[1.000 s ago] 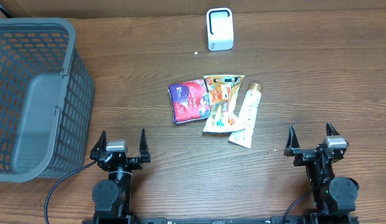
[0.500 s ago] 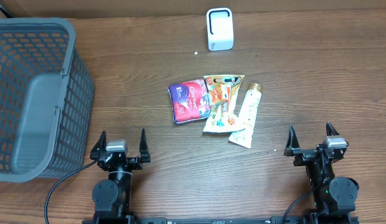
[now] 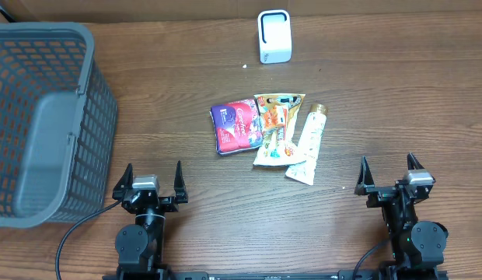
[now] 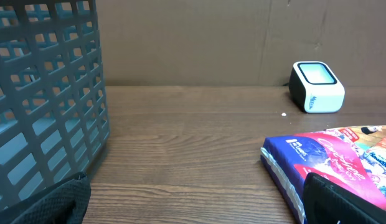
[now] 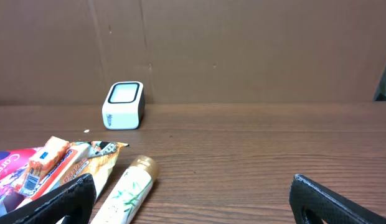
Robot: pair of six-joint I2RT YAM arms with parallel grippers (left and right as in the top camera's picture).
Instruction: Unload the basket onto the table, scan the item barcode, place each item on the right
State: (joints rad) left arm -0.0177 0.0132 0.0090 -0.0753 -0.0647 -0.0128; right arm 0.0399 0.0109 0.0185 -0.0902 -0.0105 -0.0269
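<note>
Three packaged goods are pictured clustered mid-way across a brown wooden surface. A purple-and-red foil packet is touched on its right by an orange-and-cream snack pouch, against which a cream tube with a gold cap is laid. A white box-shaped barcode scanner is stood well beyond them, at the far edge. A grey plastic lattice basket is set to the left. The jaws of the left gripper and the right gripper are spread wide at the near edge, well apart from the goods.
</note>
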